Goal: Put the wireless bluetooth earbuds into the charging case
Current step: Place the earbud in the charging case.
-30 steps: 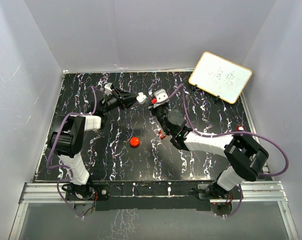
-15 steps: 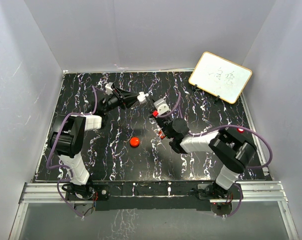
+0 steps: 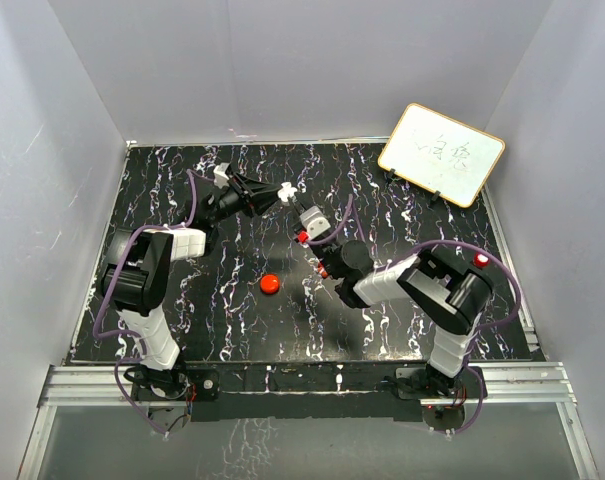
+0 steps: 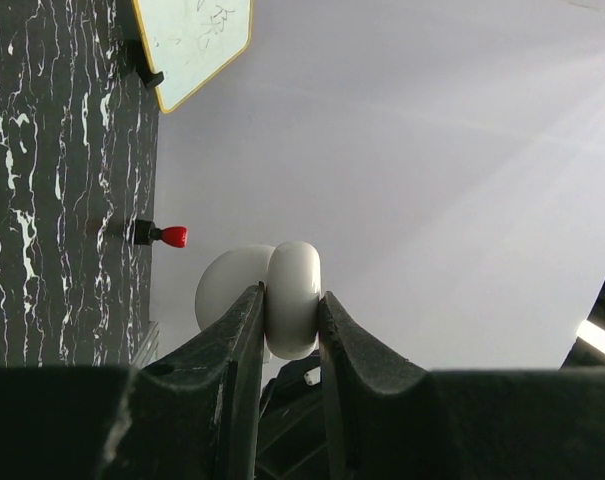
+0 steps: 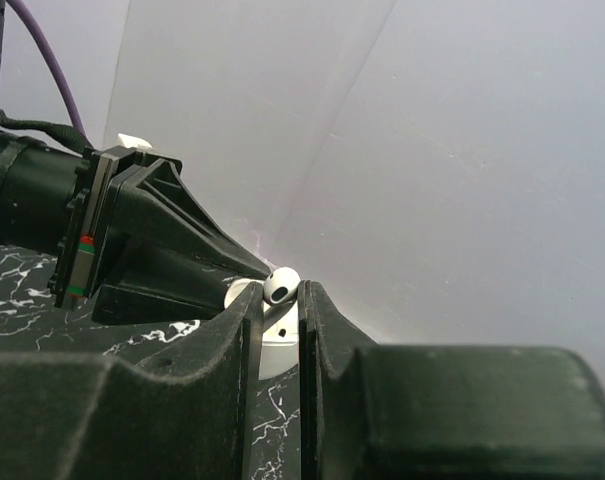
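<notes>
White plastic was pinched on both sides, folks; the left gripper (image 4: 292,305) had its two fingers pressed onto the charging case (image 4: 294,280), a glossy white rounded shell, with a second white rounded part bulging out behind one finger; whether that was an opened lid, the wrist view did not settle. Over to the right gripper (image 5: 278,292); its fingers were squeezed on a single white earbud (image 5: 281,284), the dark mesh spot facing the camera, only the rounded head poking out above the fingertips. From the right wrist the earbud sat directly in front of the case; white showed below it between the fingers and just left of them; the black snout of the left gripper ran in from the left to that same spot; touching or just apart, I could not tell. From above, both arms reached towards the far middle of the black, white-veined table (image 3: 232,330); the left arm came in from the left, the right arm folded back from the near right, and their tips met there; the wrist views showed case and earbud held clear of the surface. A red puck (image 3: 270,284) lay alone on the table, nearer the bases and well apart from both grippers; a whiteboard (image 3: 442,153) leaned at the far right corner.
</notes>
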Tool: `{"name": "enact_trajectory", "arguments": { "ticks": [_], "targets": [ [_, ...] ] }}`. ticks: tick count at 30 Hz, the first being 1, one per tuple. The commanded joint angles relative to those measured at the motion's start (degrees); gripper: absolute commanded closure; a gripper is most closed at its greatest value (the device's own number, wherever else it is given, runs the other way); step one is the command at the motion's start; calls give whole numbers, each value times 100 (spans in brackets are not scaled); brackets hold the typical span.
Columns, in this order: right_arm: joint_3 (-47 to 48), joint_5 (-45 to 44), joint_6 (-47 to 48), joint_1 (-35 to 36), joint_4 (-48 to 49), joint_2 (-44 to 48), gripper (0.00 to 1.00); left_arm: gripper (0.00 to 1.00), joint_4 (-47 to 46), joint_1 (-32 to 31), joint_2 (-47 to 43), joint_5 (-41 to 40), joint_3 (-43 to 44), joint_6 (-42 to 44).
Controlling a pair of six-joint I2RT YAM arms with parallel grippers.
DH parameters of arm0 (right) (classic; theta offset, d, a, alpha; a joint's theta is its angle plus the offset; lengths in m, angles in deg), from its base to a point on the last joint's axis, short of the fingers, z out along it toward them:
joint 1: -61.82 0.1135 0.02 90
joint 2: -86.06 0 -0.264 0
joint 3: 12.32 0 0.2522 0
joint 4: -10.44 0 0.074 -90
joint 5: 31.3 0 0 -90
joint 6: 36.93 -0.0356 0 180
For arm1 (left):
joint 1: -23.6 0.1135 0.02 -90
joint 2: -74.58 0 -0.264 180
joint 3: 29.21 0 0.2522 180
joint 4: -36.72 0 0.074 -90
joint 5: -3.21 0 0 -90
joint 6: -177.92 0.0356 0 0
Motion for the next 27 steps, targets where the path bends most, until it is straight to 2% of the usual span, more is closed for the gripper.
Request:
{"name": "enact_trajectory", "arguments": {
  "ticks": [1, 21, 27],
  "targets": [
    [63, 115, 193, -67, 1156, -160, 100, 100, 140, -74, -124, -9, 218, -98],
    [176, 78, 293, -173, 1334, -284, 100, 100, 86, -190, -145, 24, 50, -39],
    [240, 53, 311, -204, 1318, -304, 100, 100, 370, -226, -233, 16, 52, 170]
  ]
}}
